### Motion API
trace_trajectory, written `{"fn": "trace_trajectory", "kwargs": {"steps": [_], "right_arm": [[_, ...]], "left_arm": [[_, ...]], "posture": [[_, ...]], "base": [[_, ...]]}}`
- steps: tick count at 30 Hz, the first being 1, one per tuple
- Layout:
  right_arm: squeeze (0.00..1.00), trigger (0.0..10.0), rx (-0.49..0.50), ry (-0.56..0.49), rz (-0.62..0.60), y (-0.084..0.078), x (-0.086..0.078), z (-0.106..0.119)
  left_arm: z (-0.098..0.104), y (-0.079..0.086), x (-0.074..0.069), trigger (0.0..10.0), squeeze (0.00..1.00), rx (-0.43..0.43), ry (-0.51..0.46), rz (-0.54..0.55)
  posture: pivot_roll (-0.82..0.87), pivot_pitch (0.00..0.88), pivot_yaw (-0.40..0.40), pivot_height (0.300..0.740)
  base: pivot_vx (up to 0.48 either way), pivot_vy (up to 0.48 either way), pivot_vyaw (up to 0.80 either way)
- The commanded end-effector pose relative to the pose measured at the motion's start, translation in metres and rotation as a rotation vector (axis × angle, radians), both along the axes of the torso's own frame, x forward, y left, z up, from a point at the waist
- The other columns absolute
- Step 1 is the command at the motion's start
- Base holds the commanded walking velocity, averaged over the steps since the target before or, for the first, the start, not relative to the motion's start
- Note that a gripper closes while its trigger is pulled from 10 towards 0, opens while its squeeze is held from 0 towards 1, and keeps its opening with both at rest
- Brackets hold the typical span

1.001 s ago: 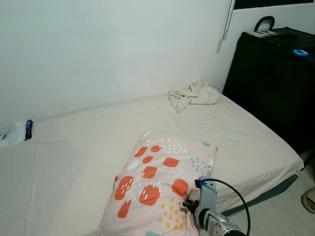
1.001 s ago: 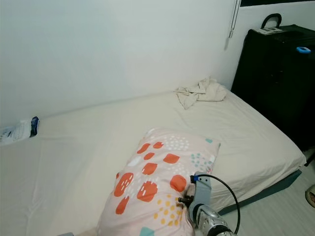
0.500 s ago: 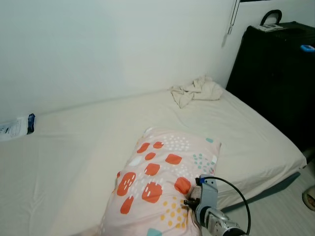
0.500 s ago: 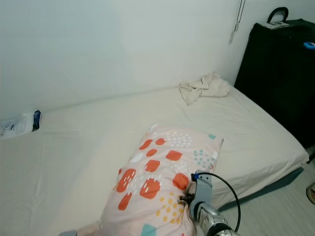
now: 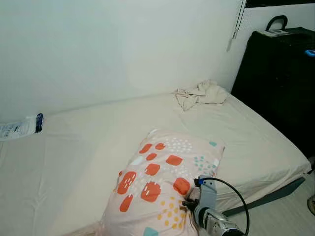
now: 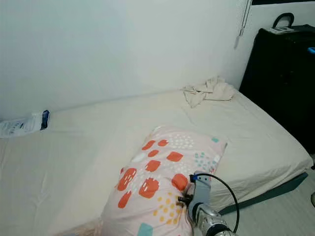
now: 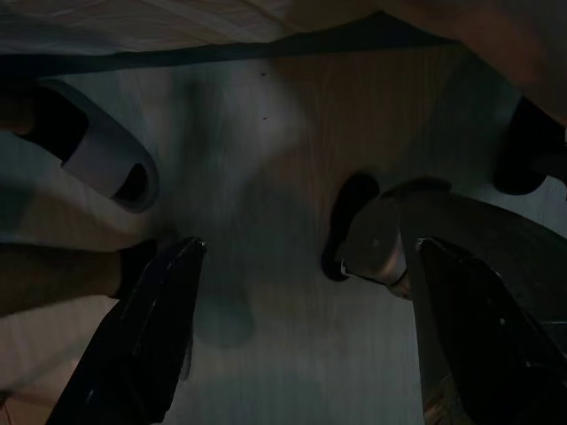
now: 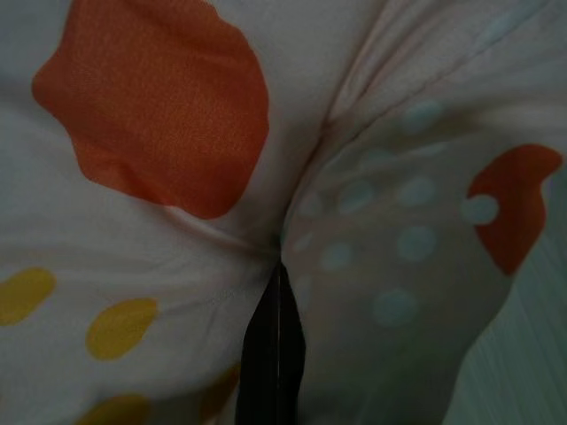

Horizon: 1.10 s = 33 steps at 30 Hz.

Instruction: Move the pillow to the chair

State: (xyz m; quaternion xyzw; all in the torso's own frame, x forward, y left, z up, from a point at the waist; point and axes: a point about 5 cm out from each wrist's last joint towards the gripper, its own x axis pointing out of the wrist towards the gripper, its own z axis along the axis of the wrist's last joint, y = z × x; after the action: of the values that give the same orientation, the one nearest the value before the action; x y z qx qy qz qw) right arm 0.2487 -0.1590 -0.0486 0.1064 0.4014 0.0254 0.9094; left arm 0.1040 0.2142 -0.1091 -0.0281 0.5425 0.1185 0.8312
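Item: pale pink pillow with orange and yellow blotches (image 5: 165, 189), on cream-sheeted bed (image 5: 74, 162). Right tool (image 8: 273, 341) clamped on a thin fabric pinch; risk: cover slips free when lifted.

No text, label or number can be read on anything here.

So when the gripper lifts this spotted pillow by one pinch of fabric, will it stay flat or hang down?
It will probably sag. The pillow looks soft and puffy, and its cover puckers into folds where the right gripper pinches it. It seems light for its size, so one pinch may hold. The loose cover could slip, since only a small fold is caught.
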Motion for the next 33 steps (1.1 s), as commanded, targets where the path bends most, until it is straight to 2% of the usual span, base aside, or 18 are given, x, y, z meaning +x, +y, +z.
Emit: {"fn": "trace_trajectory", "kwargs": {"steps": [1, 13, 33], "right_arm": [[0.0, 10.0, -0.002, 0.023, 0.002, 0.0012, -0.0047, -0.0036], [0.0, 10.0, 0.0, 0.023, 0.0, 0.0015, -0.005, -0.0037], [0.0, 10.0, 0.007, 0.018, -0.003, 0.0021, -0.0038, -0.0029]], "left_arm": [[-0.0006, 0.0004, -0.002, 10.0, 0.0, 0.001, 0.015, -0.016], [-0.0007, -0.0007, -0.0016, 10.0, 0.0, -0.002, 0.016, -0.027], [-0.001, -0.0015, -0.0025, 10.0, 0.0, -0.011, 0.012, -0.013]], "posture": [[0.02, 0.035, -0.019, 0.74], [0.01, 0.043, -0.016, 0.74], [0.01, 0.047, -0.016, 0.74]], "base": [[-0.48, 0.0, 0.0], [-0.462, 0.0, 0.0], [0.0, 0.0, 0.0]]}}
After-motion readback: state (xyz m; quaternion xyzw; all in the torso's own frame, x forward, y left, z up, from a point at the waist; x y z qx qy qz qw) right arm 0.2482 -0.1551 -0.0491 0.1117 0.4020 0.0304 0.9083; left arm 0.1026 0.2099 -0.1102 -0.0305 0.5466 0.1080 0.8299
